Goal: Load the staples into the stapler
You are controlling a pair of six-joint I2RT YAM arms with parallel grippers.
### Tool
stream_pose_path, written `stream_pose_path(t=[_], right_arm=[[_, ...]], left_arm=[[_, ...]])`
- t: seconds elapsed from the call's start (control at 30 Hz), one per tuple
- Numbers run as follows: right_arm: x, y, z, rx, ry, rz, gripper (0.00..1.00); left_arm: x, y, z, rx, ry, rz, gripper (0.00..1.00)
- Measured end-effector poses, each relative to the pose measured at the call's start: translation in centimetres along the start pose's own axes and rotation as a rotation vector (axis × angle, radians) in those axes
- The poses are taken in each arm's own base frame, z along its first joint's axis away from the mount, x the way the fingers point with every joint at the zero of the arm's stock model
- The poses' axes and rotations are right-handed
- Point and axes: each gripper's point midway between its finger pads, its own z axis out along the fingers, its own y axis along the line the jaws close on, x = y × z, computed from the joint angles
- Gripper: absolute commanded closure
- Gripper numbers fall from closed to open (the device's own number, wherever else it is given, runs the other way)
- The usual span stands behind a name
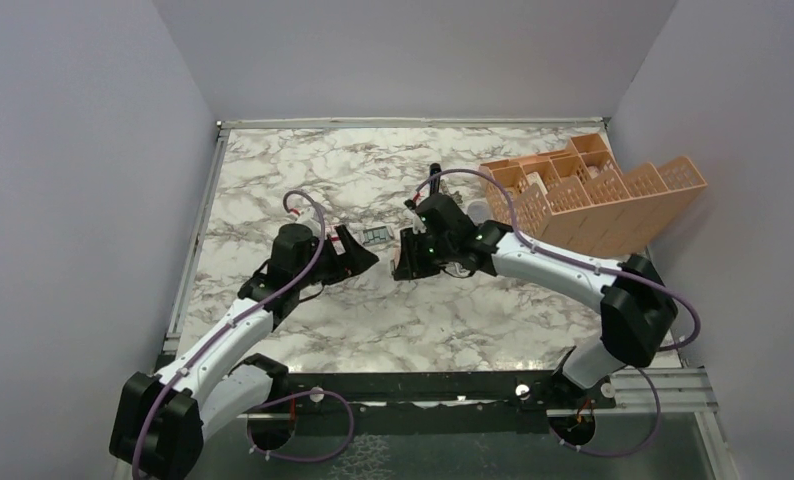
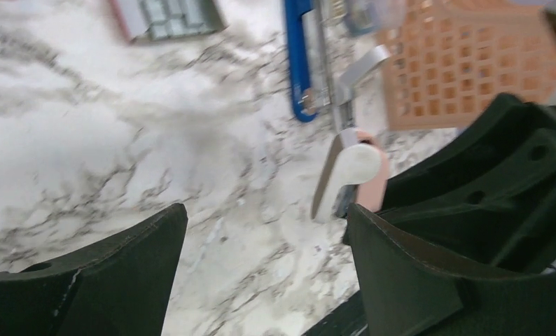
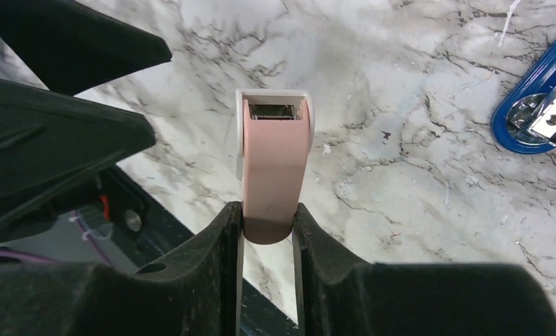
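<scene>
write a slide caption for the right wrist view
The right gripper holds a pink-and-white block between its fingers over the marble table; the blue stapler lies at upper right.

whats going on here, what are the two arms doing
The right gripper is clamped on a small pink-and-white block and holds it over the marble table. The left gripper is open and empty, hovering close beside it. The blue stapler lies opened on the table, and the tray of staples sits apart from it. Neither gripper touches either one.
</scene>
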Motion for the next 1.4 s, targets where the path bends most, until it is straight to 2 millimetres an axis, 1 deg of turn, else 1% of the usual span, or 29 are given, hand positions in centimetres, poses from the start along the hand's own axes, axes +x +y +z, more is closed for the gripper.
stream_pose_path(t=[0.1, 0.17, 0.23, 0.3, 0.4, 0.47, 0.53, 0.83, 1.03, 1.27, 1.4], right_arm=[[1.1, -0.7, 1.3, 0.058, 0.077, -0.008, 0.89], [1.5, -1.1, 2.2, 0.092, 0.129, 0.002, 0.90], [1.9, -1.6, 3.0, 0.118, 0.171, 0.011, 0.90], [2.6, -2.2, 3.7, 0.146, 0.217, 0.021, 0.90], [4.1, -3.3, 4.3, 0.189, 0.283, 0.038, 0.90], [5.0, -3.9, 4.3, 0.213, 0.320, 0.050, 0.90], [5.4, -4.1, 4.4, 0.226, 0.340, 0.058, 0.89], [6.1, -4.0, 5.1, 0.250, 0.385, 0.064, 0.83], [5.8, -4.2, 5.8, 0.267, 0.389, 0.061, 0.77], [5.1, -4.2, 6.2, 0.280, 0.375, 0.045, 0.65], [5.1, -4.3, 6.2, 0.287, 0.371, 0.038, 0.61]], left_arm=[[2.5, 3.1, 0.6, -0.076, 0.056, -0.017, 0.24], [4.1, 4.8, 1.0, -0.116, 0.099, -0.033, 0.27], [5.4, 6.0, 1.5, -0.132, 0.129, -0.048, 0.30], [6.6, 6.8, 1.8, -0.128, 0.151, -0.064, 0.33], [8.0, 7.6, 2.1, -0.117, 0.182, -0.089, 0.35], [8.2, 7.3, 2.4, -0.091, 0.184, -0.092, 0.36], [8.1, 7.2, 2.6, -0.078, 0.182, -0.089, 0.37], [8.1, 6.9, 3.4, -0.042, 0.189, -0.068, 0.36], [8.1, 6.9, 3.4, -0.036, 0.187, -0.061, 0.34], [8.1, 6.8, 3.4, -0.031, 0.189, -0.060, 0.34], [8.1, 6.8, 3.5, -0.030, 0.188, -0.057, 0.34]])
